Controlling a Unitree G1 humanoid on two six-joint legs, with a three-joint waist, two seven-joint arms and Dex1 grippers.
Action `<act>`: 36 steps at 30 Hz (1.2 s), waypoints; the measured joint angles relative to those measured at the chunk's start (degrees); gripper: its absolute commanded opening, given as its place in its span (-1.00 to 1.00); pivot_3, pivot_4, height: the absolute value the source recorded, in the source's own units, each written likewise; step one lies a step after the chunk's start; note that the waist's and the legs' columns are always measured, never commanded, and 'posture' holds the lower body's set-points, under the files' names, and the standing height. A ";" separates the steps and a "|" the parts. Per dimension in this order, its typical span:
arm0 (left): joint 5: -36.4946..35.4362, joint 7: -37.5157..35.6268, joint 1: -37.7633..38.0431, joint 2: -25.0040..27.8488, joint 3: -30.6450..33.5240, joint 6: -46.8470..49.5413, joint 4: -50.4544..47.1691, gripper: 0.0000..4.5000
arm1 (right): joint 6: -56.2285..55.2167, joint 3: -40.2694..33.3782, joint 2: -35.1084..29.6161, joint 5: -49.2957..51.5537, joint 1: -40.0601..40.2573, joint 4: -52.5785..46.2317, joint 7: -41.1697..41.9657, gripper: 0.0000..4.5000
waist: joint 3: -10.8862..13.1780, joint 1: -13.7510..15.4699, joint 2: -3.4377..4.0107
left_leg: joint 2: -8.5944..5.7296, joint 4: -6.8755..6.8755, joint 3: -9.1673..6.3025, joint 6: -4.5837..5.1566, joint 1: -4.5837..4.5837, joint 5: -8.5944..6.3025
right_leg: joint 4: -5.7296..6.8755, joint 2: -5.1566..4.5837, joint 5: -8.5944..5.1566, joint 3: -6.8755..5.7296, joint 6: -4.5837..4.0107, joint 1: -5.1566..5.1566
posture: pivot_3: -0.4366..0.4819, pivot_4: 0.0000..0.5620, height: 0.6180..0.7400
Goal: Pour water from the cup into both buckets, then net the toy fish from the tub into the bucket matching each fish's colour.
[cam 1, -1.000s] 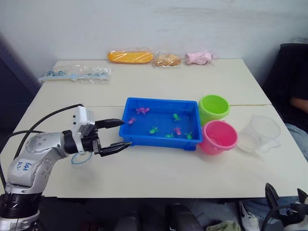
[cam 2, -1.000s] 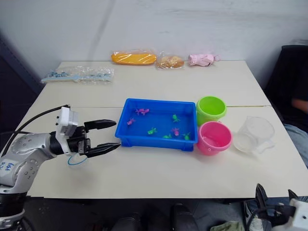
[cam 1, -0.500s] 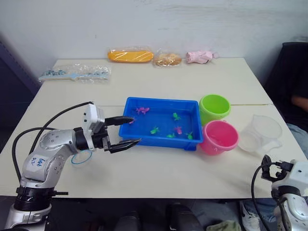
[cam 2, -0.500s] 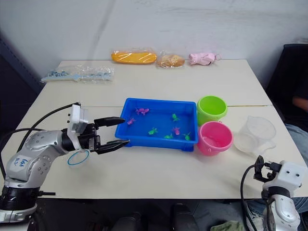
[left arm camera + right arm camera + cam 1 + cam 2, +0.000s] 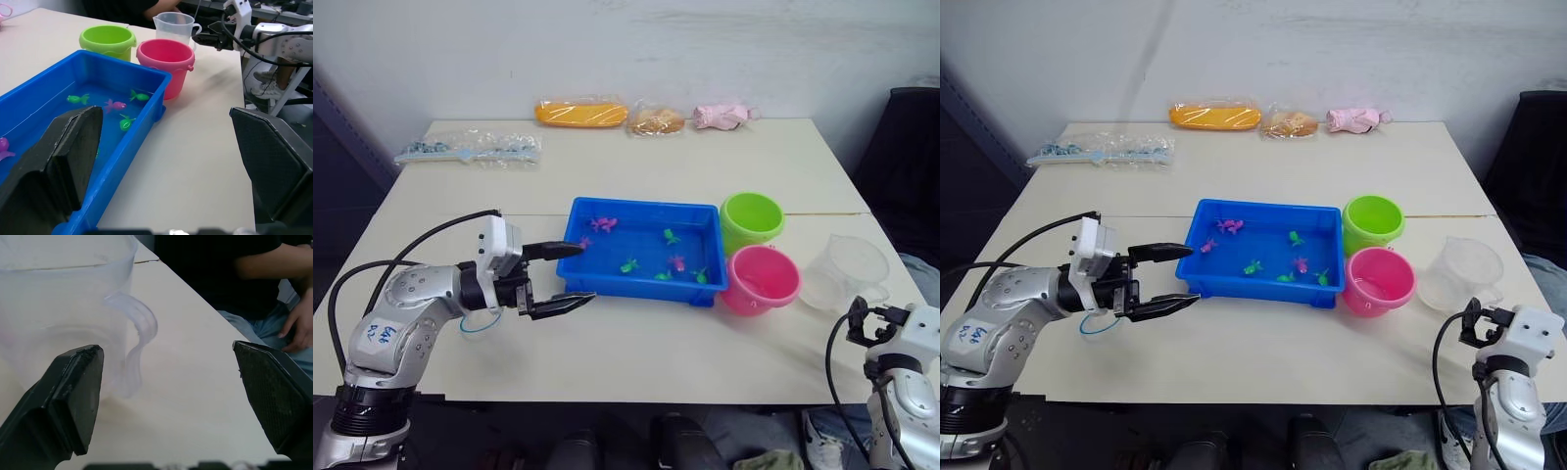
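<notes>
A: Now, right gripper (image 5: 166, 396) at lower right, jaws spread and empty, facing the cup (image 5: 1462, 274) by its handle.

B: Risky. A shove could tip it and spill the water.

A: Left gripper (image 5: 571, 278) also gapes, empty, beside the tub (image 5: 644, 286).

B: Its wrist camera shows the fish (image 5: 114, 105) closer; the right wrist view catches a person's hand (image 5: 296, 323).
</notes>
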 measured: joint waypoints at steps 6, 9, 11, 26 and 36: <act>-0.25 -0.84 -1.25 -1.24 -1.08 -0.21 -0.04 1.00 | -0.30 -0.07 -0.03 0.01 -0.79 1.83 -1.40 1.00 | 0.00 -0.02 0.00 | 0.00 0.00 0.00 0.00 0.00 0.00 | 0.00 0.00 0.00 0.00 0.00 0.00 | -0.05 -0.47 1.00; -0.44 -0.83 -2.40 -1.67 -1.32 -0.21 -0.05 1.00 | -0.43 -0.14 -0.03 0.03 -1.38 2.79 -1.95 1.00 | 0.00 -0.04 0.00 | 0.00 0.00 0.00 0.00 0.00 0.00 | 0.01 0.00 0.00 0.00 0.00 0.00 | -0.05 -0.47 1.00; -0.46 -0.83 -2.71 -1.86 -1.33 -0.21 -0.05 1.00 | -0.62 -0.35 -0.03 0.15 -1.88 3.42 -2.29 1.00 | 0.00 -0.06 0.00 | 0.00 0.00 0.00 0.00 0.00 0.00 | 0.01 0.00 0.00 0.01 0.00 0.00 | -0.05 -0.47 1.00; -0.44 -0.82 -2.78 -2.84 -2.70 -0.21 -0.04 1.00 | -0.27 -1.63 -1.33 5.13 -7.06 9.67 -0.07 1.00 | 0.00 -0.07 0.00 | 0.00 -0.01 0.00 0.01 -0.01 0.01 | 0.00 0.01 0.00 0.01 0.00 0.00 | -0.05 -0.47 1.00; -0.43 -0.54 -3.09 -3.36 -3.02 -0.21 -0.02 1.00 | -2.13 -1.73 -4.66 6.79 -10.07 16.88 4.32 1.00 | 0.00 -0.08 0.00 | 0.00 -0.01 0.01 0.02 -0.01 0.01 | -0.01 0.01 0.00 0.01 0.00 0.00 | -0.05 -0.47 1.00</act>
